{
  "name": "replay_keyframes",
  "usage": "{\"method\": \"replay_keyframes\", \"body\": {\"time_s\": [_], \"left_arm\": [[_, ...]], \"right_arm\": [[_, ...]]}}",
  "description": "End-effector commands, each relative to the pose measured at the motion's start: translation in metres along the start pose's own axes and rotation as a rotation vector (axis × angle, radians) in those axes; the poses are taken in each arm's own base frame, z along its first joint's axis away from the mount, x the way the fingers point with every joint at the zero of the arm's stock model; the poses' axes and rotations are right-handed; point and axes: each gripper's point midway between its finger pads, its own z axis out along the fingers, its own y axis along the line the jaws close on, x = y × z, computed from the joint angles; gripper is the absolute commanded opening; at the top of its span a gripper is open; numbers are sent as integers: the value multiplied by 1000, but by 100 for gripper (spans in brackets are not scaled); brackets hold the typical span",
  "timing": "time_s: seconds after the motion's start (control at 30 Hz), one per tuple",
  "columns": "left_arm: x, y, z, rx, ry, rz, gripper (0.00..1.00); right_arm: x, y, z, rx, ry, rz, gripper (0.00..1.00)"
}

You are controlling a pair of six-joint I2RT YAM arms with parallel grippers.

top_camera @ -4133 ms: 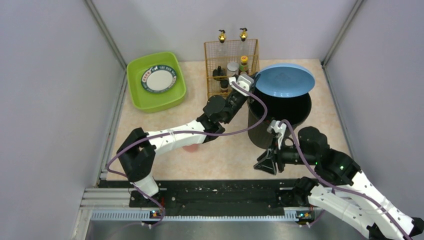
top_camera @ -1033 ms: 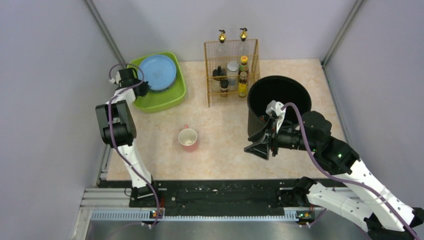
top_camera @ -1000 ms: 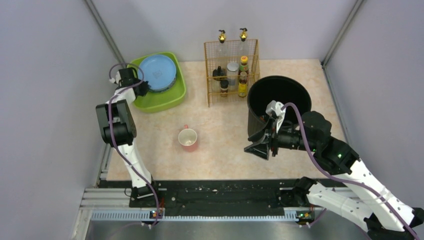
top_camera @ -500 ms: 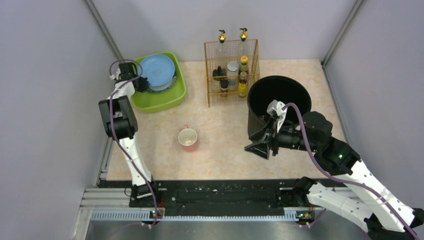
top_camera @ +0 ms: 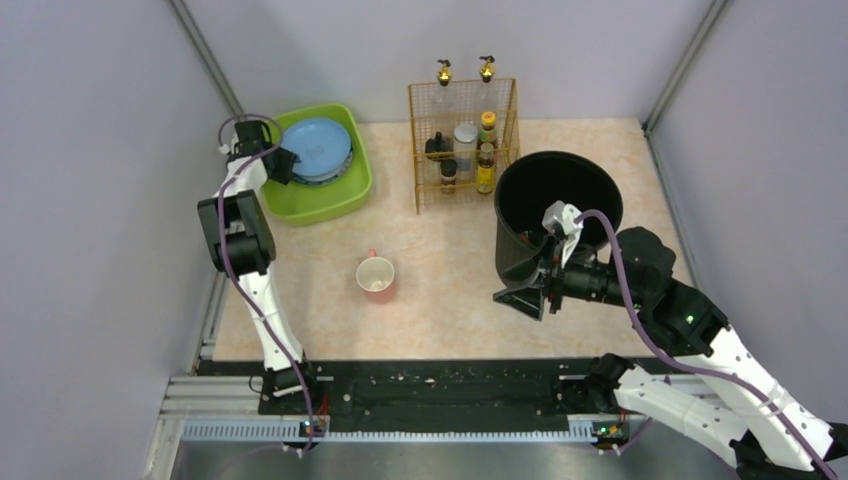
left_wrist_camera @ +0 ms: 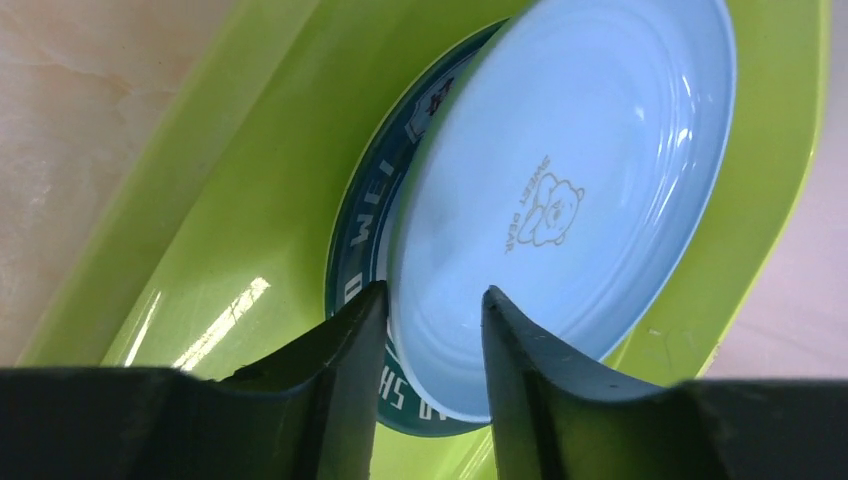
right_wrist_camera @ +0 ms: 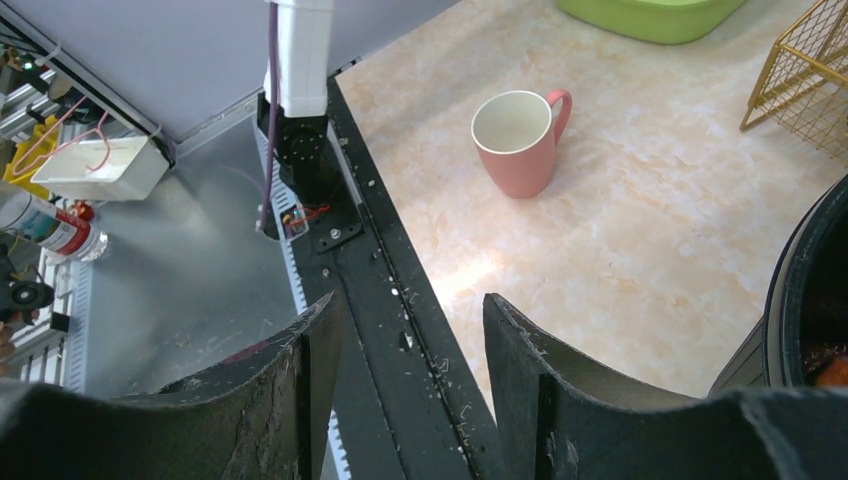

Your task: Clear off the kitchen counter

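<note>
My left gripper (left_wrist_camera: 432, 300) is at the upper left of the overhead view. Its fingers are apart and straddle the rim of the pale blue round plate (left_wrist_camera: 560, 190). That plate lies off-centre on a plate with a dark green lettered rim (left_wrist_camera: 362, 245) inside the lime-green plastic tub (left_wrist_camera: 230, 200). If I back out crooked, a finger could hook that rim and drag or tip the plate (glazed on glazed looks slippery). My right gripper (right_wrist_camera: 410, 302), fingers apart and empty, hangs beside the black round bin (top_camera: 512, 255) at right. The kitchen counter (top_camera: 450, 300), a pale beige-pink marbled tabletop, fills the middle, with a pink ceramic mug (top_camera: 377, 279) standing on it. The blue plate reads "SWEET BEAR" beside a bear drawing. Of the green rim's lettering I can read only "WEI" and "SH".
</note>
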Motion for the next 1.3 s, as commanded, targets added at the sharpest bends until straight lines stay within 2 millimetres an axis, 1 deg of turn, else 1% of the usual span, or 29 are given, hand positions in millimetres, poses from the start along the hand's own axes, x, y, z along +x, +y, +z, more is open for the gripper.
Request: {"method": "replay_keyframes", "body": {"time_s": [0.0,0.07,0.1,0.13,0.17,0.37,0.4,0.53,0.67,0.7,0.8,0.9,1.0,1.1,1.2,1.27], "left_arm": [[-10,-19,-12,57,-4,32,53],[-9,-20,-18,65,-2,40,65],[-8,-21,-22,74,0,44,82],[-9,-24,-28,86,-3,47,95],[-8,-26,-35,97,-4,51,99],[-3,-29,-72,140,-18,68,99],[0,-26,-77,142,-14,67,99],[9,-30,-104,191,-9,65,99],[16,-34,-132,239,-4,78,99],[18,-37,-142,257,-8,86,99],[25,-40,-165,294,4,126,99],[40,-40,-185,313,52,167,99],[59,-39,-208,347,92,206,99],[77,-39,-233,386,88,260,99],[96,-42,-264,437,87,323,99],[110,-43,-286,478,82,366,99]], "right_arm": [[-12,6,-4,-9,-43,-28,53],[-14,6,-5,-6,-48,-30,54],[-15,6,-5,-5,-50,-30,54],[-16,6,-5,-4,-52,-29,54],[-18,6,-6,0,-57,-31,55],[-24,2,-4,28,-57,-10,56],[-25,1,-3,35,-53,-8,57],[-37,-5,-5,82,-67,-17,57],[-49,-16,-7,158,-89,-10,59],[-52,-19,-7,179,-93,-5,59],[-53,-31,-5,241,-79,16,59],[-47,-44,-5,313,-51,33,59],[-45,-52,-11,367,-40,40,59],[-41,-56,-12,395,-10,48,59],[-41,-55,-11,397,27,65,59],[-37,-52,-9,383,69,80,59]]}}
